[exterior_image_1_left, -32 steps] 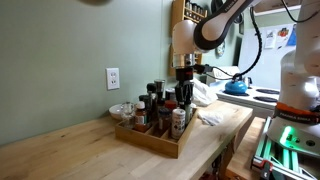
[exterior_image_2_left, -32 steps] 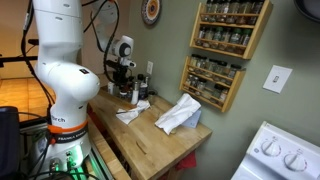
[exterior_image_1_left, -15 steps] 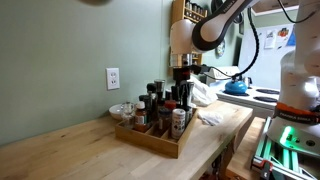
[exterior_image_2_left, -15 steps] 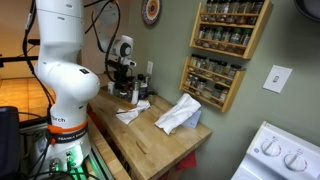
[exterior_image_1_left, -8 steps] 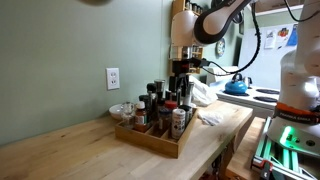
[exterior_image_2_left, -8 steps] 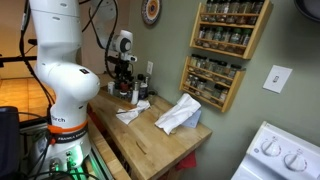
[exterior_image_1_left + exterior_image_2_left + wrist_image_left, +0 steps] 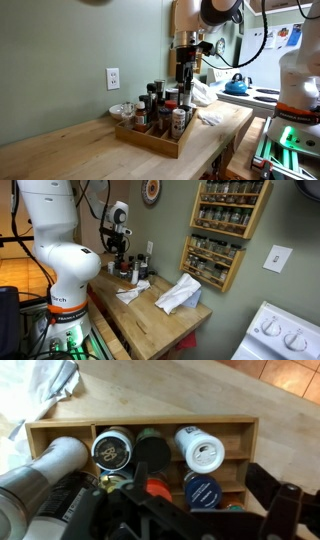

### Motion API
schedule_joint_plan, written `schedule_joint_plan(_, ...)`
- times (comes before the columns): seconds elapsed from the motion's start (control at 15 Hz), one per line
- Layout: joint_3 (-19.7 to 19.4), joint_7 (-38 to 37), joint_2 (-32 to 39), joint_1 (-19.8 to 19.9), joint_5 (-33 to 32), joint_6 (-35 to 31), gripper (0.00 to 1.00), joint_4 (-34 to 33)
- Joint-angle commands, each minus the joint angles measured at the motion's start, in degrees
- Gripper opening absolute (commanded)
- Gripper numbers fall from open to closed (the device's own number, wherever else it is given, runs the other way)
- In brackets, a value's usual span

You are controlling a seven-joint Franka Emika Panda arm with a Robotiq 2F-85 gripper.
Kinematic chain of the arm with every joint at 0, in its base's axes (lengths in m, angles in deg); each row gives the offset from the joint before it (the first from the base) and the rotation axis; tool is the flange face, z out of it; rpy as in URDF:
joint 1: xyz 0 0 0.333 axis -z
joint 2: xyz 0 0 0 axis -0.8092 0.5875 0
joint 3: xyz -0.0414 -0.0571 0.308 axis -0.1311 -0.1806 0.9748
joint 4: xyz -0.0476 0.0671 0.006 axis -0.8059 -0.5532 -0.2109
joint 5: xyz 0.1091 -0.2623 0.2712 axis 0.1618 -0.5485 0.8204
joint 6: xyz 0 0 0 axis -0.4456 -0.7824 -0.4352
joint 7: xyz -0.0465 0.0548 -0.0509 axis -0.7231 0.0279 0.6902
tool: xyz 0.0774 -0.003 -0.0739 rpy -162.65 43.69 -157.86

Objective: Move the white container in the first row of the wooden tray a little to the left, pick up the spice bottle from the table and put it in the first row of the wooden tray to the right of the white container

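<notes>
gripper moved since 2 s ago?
Yes. In an exterior view the gripper has risen straight up, and now sits higher above the wooden tray.

the tray (image 7: 140, 428) is light honey wood; the jar (image 7: 200, 450) in it is white, next to a bottle with a black cap (image 7: 152, 452). the worktop (image 7: 60, 150) is pale wood, the wall (image 7: 60, 50) sage green and the kettle (image 7: 237, 86) blue.
</notes>
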Motion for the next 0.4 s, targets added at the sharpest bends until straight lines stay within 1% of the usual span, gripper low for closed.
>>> schedule_joint_plan(0.0, 0.63, 0.49, -0.27, -0.15, 0.42, 1.37, 1.0, -0.37)
schedule_joint_plan(0.33, 1.22, 0.75, -0.45, -0.77, 0.56, 2.22, 1.0, -0.65)
